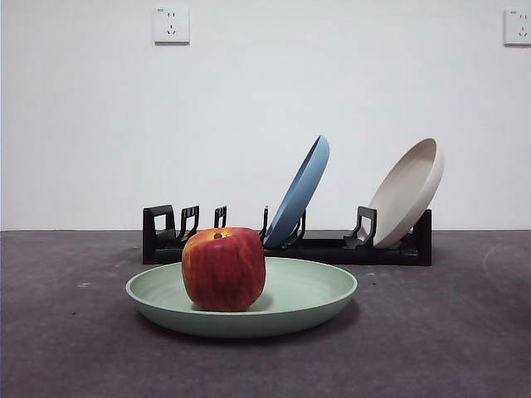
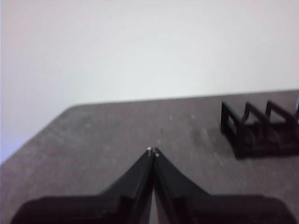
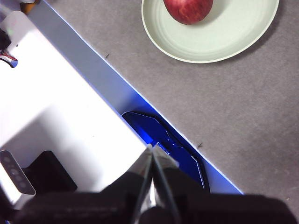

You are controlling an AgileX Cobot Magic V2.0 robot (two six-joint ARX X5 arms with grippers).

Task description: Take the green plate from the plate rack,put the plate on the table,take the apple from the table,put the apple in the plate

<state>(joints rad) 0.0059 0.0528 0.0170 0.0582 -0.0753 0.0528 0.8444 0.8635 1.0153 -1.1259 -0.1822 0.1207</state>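
Observation:
The green plate lies flat on the table in front of the plate rack. The red apple sits upright in the plate, left of its middle. The right wrist view shows the plate and the apple from above. My left gripper is shut and empty, well above the table, short of the rack and off to the side of its empty end. My right gripper is shut and empty, over the table's edge, apart from the plate. Neither gripper shows in the front view.
A blue plate and a beige plate lean in the rack. A white box and a blue object lie beyond the table's edge, under my right gripper. A white wall stands behind the rack.

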